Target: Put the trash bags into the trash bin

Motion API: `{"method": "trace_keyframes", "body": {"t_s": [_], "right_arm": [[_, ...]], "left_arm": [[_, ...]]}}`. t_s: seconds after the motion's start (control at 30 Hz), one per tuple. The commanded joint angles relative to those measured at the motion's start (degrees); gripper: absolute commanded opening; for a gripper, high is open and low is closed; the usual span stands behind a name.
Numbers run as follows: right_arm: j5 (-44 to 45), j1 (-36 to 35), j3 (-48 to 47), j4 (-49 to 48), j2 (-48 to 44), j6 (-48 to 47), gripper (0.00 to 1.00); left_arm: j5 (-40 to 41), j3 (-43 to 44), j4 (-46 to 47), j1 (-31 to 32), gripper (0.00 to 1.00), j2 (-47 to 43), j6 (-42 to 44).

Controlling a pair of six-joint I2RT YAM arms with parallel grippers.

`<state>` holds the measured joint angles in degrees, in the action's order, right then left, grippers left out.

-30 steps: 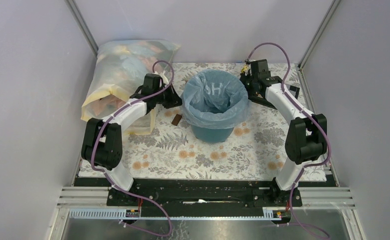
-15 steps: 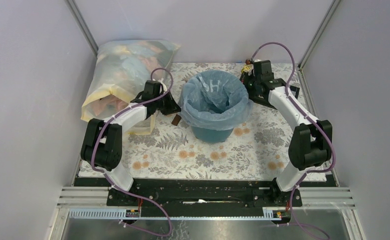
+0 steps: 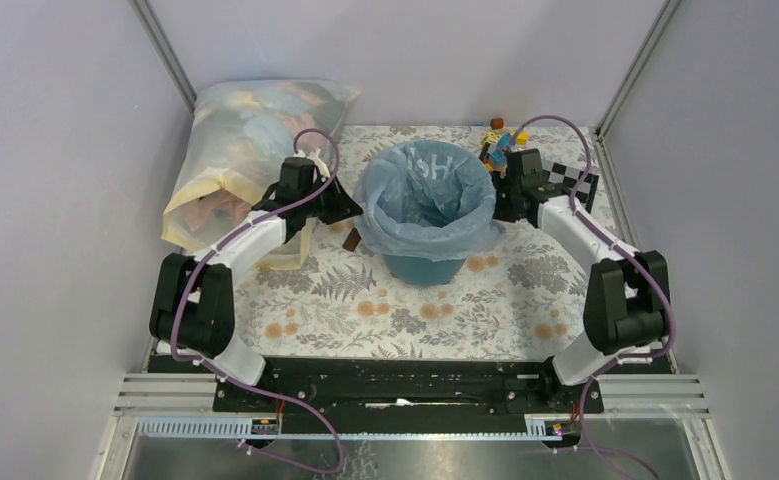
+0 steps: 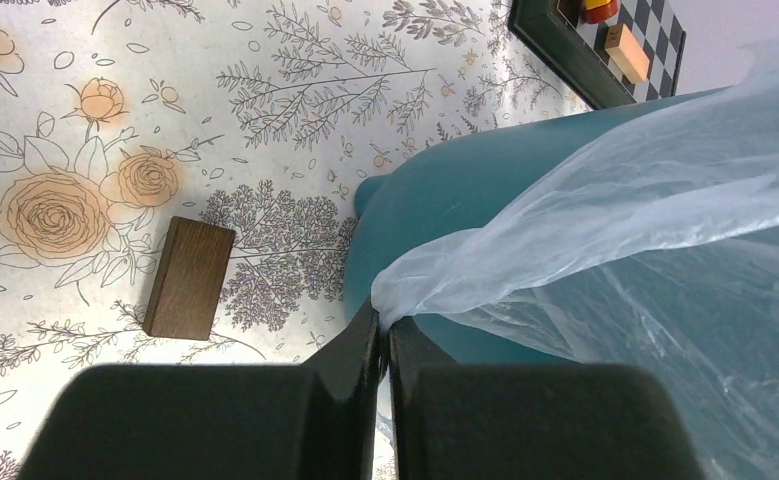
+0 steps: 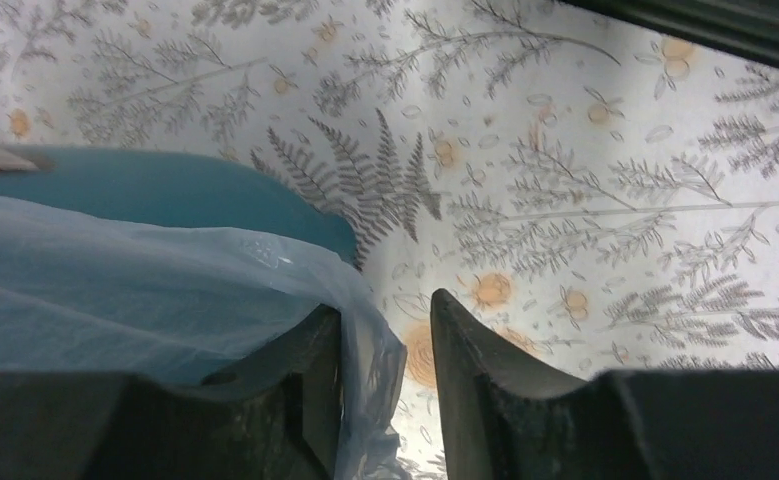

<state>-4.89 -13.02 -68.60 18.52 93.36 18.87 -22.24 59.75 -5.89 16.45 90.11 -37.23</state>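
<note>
Near edge: both arms reach out from their bases over the floral cloth [image 3: 395,310], elbows wide, one to each flank of the bin.
Wooden block [image 4: 189,278]: small, dark brown and flat-faced, lying on the cloth near the bin's left foot and not touching it.
Trash bin [image 3: 423,268]: a round, tapered teal bucket with smooth rigid walls, upright mid-cloth between the two grippers.
Trash bag [image 3: 425,190]: thin pale-blue film, crinkly and translucent. It sits inside the bin as a liner, mouth open upward, its hem turned out over the rim and hanging down the outer wall. White lettering shows on the far inner side.
Left gripper [image 4: 383,320]: at the bin's left wall, jaws pressed together on a gathered pinch of hem. The film fans away from the tips, up toward the rim.
Right gripper [image 5: 385,310]: at the bin's right wall, jaws parted. A loose fold of hem hangs in the gap — draped there, not clamped.
Key relation: the hem lies inboard of each gripper, and the bin's long axis is vertical, so by my reading the next pull runs down that wall. Both arms are equally near, but only the left has a hold.
Progress: the bag looks nearly seated — what remains is snugging the hem.
Far right: a checkerboard [image 3: 575,180] with small coloured blocks, just behind the right gripper.
Far left: a large clear yellowish bag [image 3: 245,140], soft and stuffed with cloth, in the corner behind the left arm.
</note>
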Motion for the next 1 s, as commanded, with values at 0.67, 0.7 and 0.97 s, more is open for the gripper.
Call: {"method": "trace_keyframes", "body": {"t_s": [0.67,0.7,0.97], "right_arm": [[3.0,3.2,4.9,4.5,-20.9,-0.1,0.74],[3.1,3.4,5.7,4.4,-20.9,-0.2,0.73],[-1.5,4.2,10.4,0.1,-16.5,0.8,0.65]], "left_arm": [[-0.3,-0.4,0.1,0.1,0.08,-3.2,0.5],[-0.3,-0.4,0.0,0.1,0.08,-3.1,0.5],[-0.9,-1.4,0.0,0.3,0.03,-1.5,0.9]]}}
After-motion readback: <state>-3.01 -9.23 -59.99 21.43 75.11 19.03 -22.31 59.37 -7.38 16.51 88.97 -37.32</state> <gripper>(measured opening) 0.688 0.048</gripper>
